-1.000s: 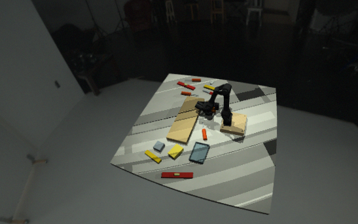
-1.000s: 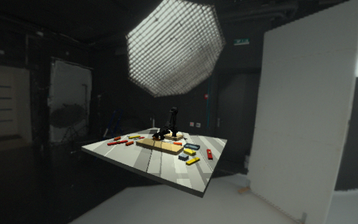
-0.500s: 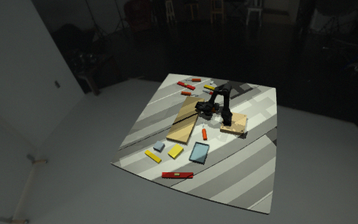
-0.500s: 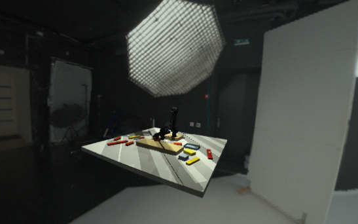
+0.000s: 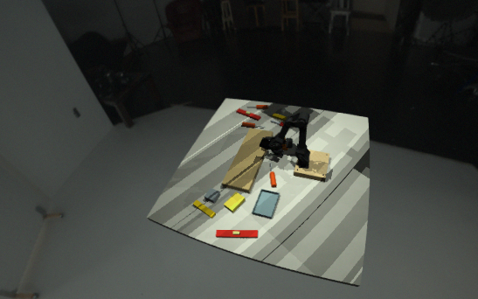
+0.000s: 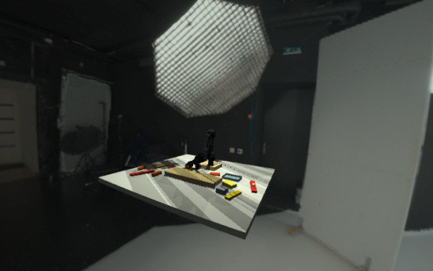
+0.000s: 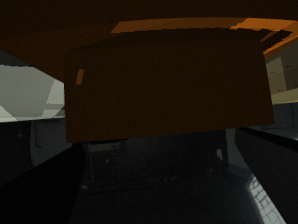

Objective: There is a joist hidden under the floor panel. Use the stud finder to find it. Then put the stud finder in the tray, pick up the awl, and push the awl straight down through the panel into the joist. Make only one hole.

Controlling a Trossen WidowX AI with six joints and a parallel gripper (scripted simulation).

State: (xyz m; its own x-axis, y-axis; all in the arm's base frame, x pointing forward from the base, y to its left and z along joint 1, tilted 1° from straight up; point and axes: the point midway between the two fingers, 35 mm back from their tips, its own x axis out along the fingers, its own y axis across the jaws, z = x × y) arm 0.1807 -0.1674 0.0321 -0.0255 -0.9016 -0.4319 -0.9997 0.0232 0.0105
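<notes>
One orange object (image 5: 286,147) (image 7: 167,90), small from above, is shown large at the wrist, held between the end effector's widely parted fingers.

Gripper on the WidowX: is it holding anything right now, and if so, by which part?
Yes: the gripper is holding an orange block-like thing between its fingers, close in front of the wrist camera.

Arm (image 5: 302,135) (image 6: 210,146): matte black throughout, as I see it from my remote station, with slender straight links between bulkier, blocky joints. Gripper (image 5: 274,146) (image 6: 190,165) (image 7: 161,143): equally black, compact and angular in outline. Fingers: dark, broad and smooth-faced in my wrist view, with straight edges. Screws, cables and markings are too small or dark for me to tell.
</notes>
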